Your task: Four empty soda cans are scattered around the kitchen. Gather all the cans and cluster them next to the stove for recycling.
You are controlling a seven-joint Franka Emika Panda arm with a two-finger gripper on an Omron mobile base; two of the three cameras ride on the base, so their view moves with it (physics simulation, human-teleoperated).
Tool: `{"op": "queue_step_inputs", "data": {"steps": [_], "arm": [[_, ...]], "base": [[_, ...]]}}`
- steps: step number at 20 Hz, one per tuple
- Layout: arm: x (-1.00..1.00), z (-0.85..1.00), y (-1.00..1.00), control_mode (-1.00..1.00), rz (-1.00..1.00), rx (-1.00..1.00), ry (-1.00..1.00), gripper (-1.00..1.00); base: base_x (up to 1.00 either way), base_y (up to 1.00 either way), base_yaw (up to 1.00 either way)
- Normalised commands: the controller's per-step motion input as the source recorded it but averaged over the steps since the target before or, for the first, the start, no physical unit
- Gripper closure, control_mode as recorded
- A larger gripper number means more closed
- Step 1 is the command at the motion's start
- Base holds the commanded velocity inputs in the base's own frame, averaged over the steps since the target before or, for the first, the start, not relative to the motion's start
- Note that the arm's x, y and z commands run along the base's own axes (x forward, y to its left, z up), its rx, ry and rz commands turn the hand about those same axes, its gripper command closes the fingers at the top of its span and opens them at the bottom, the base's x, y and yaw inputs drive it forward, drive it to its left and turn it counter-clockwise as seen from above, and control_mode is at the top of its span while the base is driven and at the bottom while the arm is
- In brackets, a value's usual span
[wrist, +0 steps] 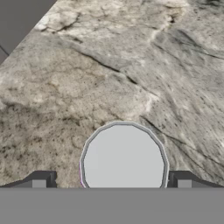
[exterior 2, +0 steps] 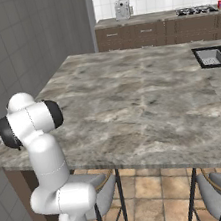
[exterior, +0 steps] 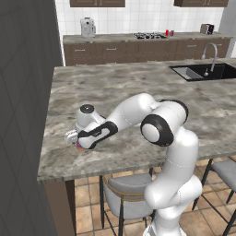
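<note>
On the grey marbled island counter (exterior: 138,92) near its front left corner stands a purple soda can (exterior: 79,146). The hand view looks straight down on its silver top (wrist: 124,157), which has a thin purple edge. My gripper (exterior: 71,138) hangs over it, open (wrist: 111,179). One fingertip (wrist: 41,179) is left of the can and the other (wrist: 181,179) right of it, with a small gap only on the left. The stove (exterior: 150,35) sits on the far counter. Two red cans (exterior: 169,32) stand just right of it, and one red can (exterior 2: 219,4) shows at the right base view's edge.
A black sink (exterior: 203,71) with a faucet is set in the island's right side. A silver appliance (exterior: 87,27) and a toaster (exterior: 207,29) stand on the far counter. Stools (exterior: 124,193) sit under the island's near edge. A grey tiled wall (exterior: 23,92) rises at the left.
</note>
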Motion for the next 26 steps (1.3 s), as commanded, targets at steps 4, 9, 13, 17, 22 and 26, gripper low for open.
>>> {"op": "queue_step_inputs", "data": {"steps": [4,9,13,17,22,26], "arm": [[0.06,0.0,0.0,-1.0,0.0,0.0,0.0,-1.0],[0.18,0.16,0.0,-1.0,0.0,0.0,0.04,-1.0],[0.24,0.31,0.0,-1.0,0.0,0.0,0.12,-1.0],[0.11,0.07,0.0,-1.0,0.0,0.0,0.05,-1.0],[0.0,-0.21,0.0,-1.0,0.0,0.0,0.0,-1.0],[0.0,-0.35,0.0,-1.0,0.0,0.0,0.0,-1.0]], "base": [[0.0,0.0,0.0],[0.0,0.0,0.0],[0.0,0.0,0.0],[0.0,0.0,0.0],[0.0,0.0,0.0],[0.0,0.0,0.0]]}}
